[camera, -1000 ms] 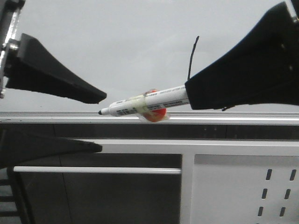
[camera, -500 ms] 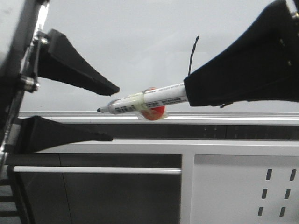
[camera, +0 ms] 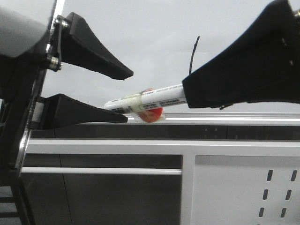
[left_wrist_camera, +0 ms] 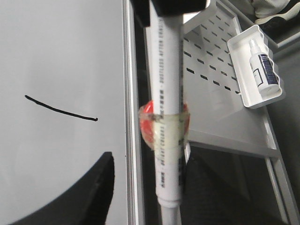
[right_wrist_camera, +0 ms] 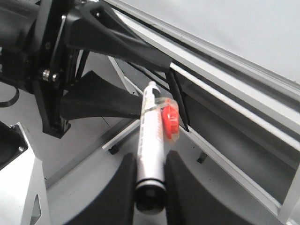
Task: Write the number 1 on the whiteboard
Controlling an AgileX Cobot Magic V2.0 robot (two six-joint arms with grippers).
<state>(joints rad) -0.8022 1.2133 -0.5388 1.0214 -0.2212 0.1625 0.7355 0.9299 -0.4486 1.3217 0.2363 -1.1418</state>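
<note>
Holding the marker (camera: pixel 154 99) with our right tool (right_wrist_camera: pixel 151 161): both fingers are clamped on the rear half of the barrel, and the tip end points toward our left side. A red blob (camera: pixel 151 114) is taped to the barrel about midway along its length, wrapped in clear tape.

Our left tool (camera: pixel 125 96) has its jaws spread apart, one finger above the marker's tip end and one below it. In the front view the lower finger's tip overlaps the marker's tip, so we cannot tell whether they touch. The upper finger is clear of the barrel.

The number 1 (camera: pixel 192 57) is on the whiteboard (camera: pixel 154 42): a thin black, slightly curved stroke, near-vertical in the front view, with its lower end hidden behind our right tool. The left wrist view shows the same stroke (left_wrist_camera: pixel 61 108) on the board (left_wrist_camera: pixel 61 56), well apart from the marker (left_wrist_camera: pixel 166 117).

The whiteboard's aluminium rail (camera: pixel 225 119) runs just behind and below the marker. Below it sits a white perforated panel (camera: pixel 253 187). The left wrist view also shows a small white tray (left_wrist_camera: pixel 276 89) beside that panel, with a bottle (left_wrist_camera: pixel 261 68) in it.
</note>
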